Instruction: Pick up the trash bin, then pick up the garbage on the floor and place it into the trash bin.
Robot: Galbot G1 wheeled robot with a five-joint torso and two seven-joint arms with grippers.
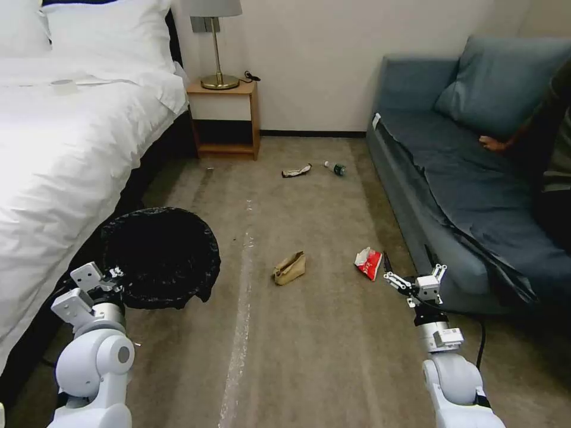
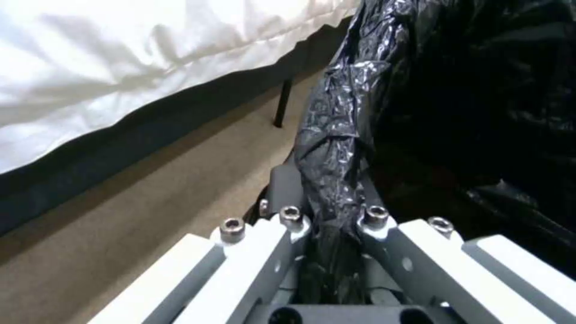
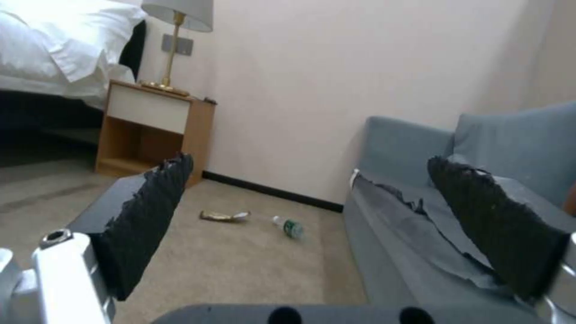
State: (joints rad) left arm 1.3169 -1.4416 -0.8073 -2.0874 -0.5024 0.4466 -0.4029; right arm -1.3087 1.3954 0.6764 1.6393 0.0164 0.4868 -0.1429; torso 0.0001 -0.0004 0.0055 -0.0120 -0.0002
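While the left gripper (image 2: 333, 234) is clamped on the bagged rim of the trash bin (image 1: 159, 257) beside the bed (image 1: 65, 148), the right gripper (image 1: 410, 270) hovers with fingers spread near the red-and-white wrapper (image 1: 368, 263). Of 4 litter pieces, this 1 looks light, crinkly and slippery; pinching its raised fold seems best.
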